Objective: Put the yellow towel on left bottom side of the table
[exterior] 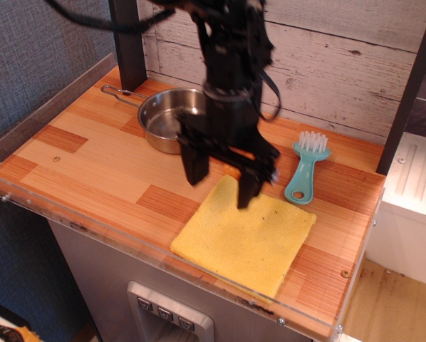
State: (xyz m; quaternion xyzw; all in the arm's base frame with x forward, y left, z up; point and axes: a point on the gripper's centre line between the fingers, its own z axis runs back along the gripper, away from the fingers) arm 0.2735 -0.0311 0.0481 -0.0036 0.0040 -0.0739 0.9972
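Observation:
The yellow towel (248,239) lies flat on the wooden table (92,164), at the front right, close to the acrylic rim. My gripper (221,189) is open, its two black fingers pointing down and straddling the towel's far left corner from just above. The left finger (193,167) hangs over bare wood, the right finger (248,187) over the towel's far edge. The arm is motion-blurred. The gripper holds nothing.
A steel pan (163,117) with a long handle sits at the back left. A teal brush (303,169) lies to the right of the arm. The orange croissant toy is hidden behind the gripper. A dark post (130,43) stands at the back left.

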